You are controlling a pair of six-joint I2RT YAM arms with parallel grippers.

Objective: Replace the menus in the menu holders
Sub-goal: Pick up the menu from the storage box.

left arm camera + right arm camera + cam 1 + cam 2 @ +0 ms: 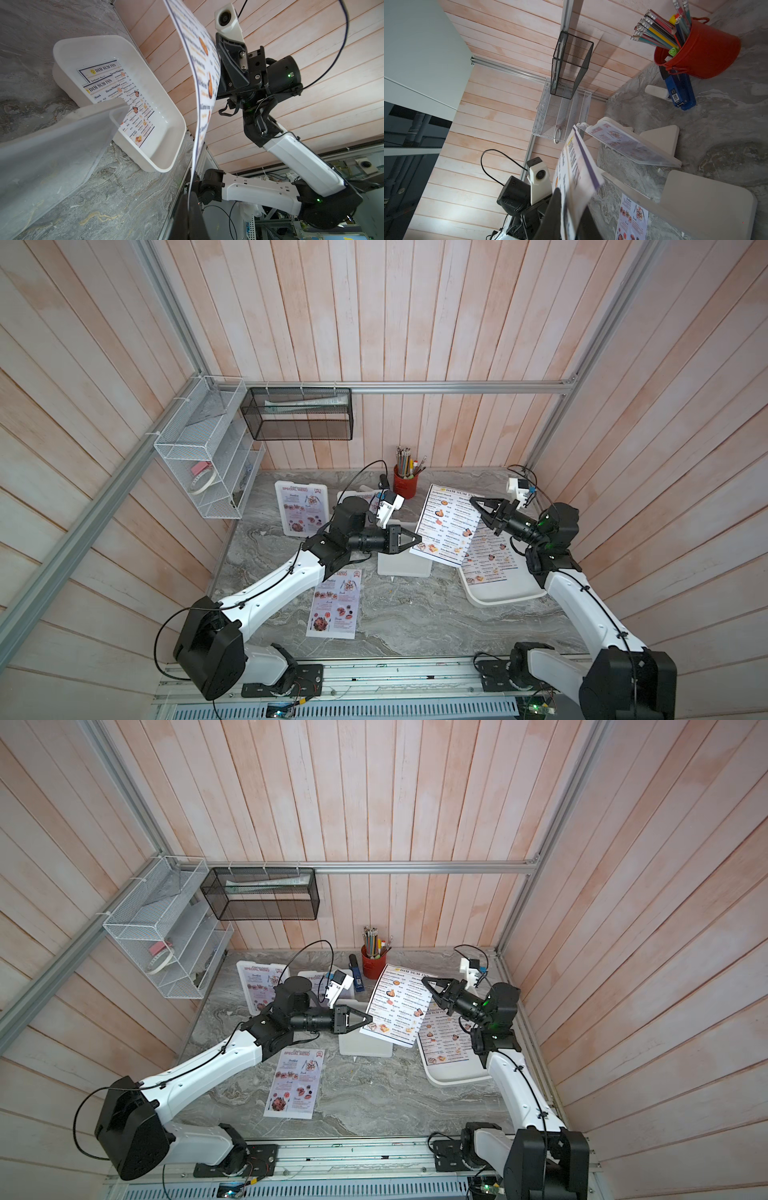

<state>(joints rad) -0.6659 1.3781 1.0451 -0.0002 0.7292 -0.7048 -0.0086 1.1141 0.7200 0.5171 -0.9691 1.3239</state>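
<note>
- robot test cell in a lab, dressed as a restaurant counter.
- red pencil bucket (405, 486) stands on a marble-look tabletop (415, 614); printed menus (334, 603) lie in front of it.
- behind the bucket: plank wall panels (415, 323) on aluminium framing (415, 387).
- opposite the bucket, at the table's far edge: mounting rail (395, 678) carrying two robot arms (270, 589), exposed circuit boards (278, 710).

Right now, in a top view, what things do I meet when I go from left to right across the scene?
From the left: white wire basket → standing menu holder with a Special Menu → red pencil pot → lifted Dim Sum Inn menu → white tray.
</note>
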